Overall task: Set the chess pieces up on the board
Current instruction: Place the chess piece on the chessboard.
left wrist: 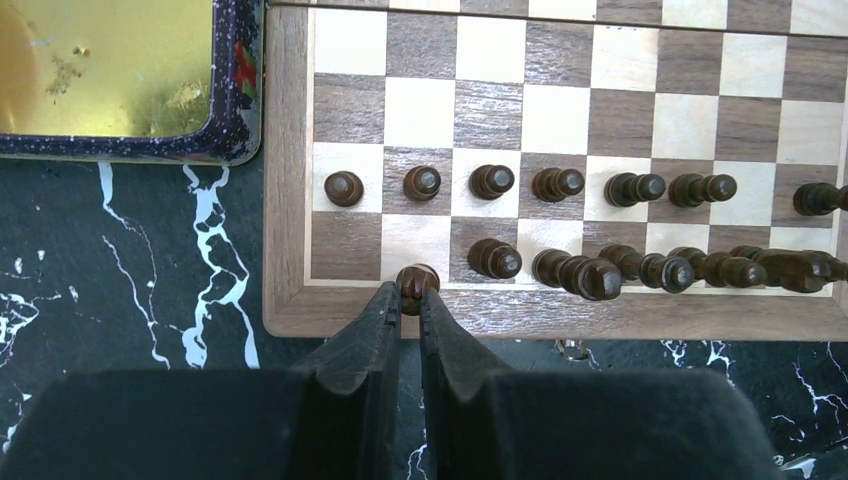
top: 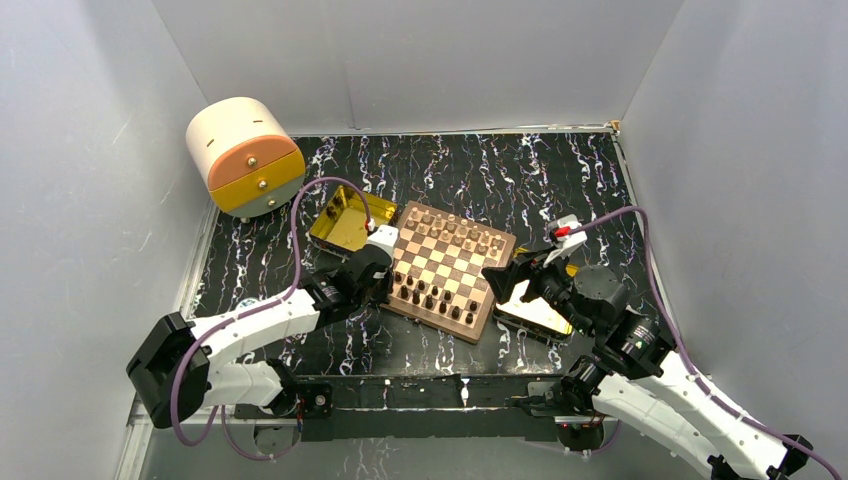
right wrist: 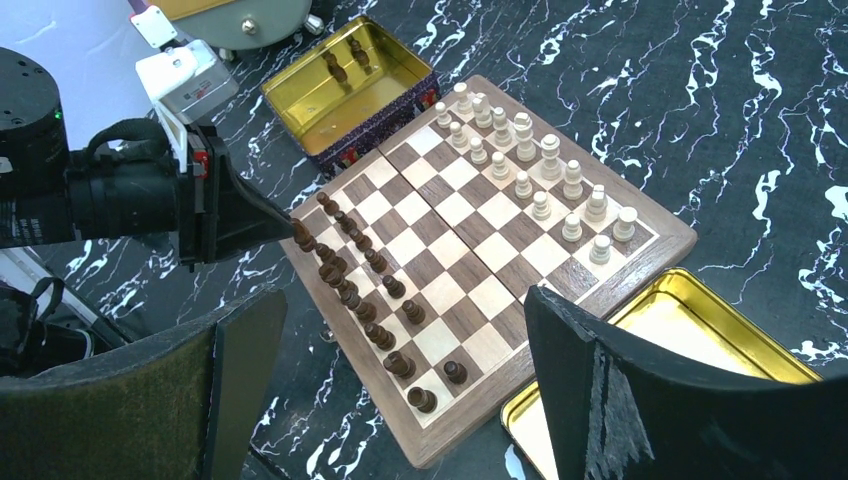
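Matt wooden board (left wrist: 620, 60), glossy gold tin (left wrist: 120, 90), marbled table (left wrist: 100, 300)

Dark piece (left wrist: 417, 279) half behind left gripper (left wrist: 409, 296)

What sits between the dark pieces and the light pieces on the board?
Nothing. The middle squares of the board between the dark pieces and the light pieces are bare, clearest in the right wrist view.
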`<state>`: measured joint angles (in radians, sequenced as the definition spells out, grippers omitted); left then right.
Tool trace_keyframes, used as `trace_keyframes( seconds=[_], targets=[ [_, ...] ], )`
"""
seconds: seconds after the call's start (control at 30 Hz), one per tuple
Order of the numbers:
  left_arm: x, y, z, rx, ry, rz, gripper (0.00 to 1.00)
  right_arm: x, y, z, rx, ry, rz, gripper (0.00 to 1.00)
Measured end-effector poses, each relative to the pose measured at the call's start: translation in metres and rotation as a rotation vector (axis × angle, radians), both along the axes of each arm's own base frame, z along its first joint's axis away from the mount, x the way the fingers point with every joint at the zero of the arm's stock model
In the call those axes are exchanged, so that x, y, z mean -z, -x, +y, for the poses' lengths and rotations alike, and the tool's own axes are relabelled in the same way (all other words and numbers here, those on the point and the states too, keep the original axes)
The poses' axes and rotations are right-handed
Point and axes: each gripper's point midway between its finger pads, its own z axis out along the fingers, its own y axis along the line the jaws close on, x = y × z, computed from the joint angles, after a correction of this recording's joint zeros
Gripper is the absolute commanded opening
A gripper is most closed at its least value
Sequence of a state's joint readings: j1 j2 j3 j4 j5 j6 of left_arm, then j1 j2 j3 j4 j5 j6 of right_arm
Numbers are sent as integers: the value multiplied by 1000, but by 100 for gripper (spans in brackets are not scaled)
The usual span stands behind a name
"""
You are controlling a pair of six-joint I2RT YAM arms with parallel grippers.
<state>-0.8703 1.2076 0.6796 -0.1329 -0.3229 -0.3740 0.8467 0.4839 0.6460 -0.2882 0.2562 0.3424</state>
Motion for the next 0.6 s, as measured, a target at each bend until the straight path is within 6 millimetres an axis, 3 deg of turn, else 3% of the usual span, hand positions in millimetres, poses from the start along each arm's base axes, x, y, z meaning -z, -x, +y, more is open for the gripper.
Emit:
trace_keyframes(
  seconds=[0.6],
  targets=[
    [9, -4, -9, 37, 11, -25, 0, -4, 1, -2, 4, -12, -13, 99]
  ],
)
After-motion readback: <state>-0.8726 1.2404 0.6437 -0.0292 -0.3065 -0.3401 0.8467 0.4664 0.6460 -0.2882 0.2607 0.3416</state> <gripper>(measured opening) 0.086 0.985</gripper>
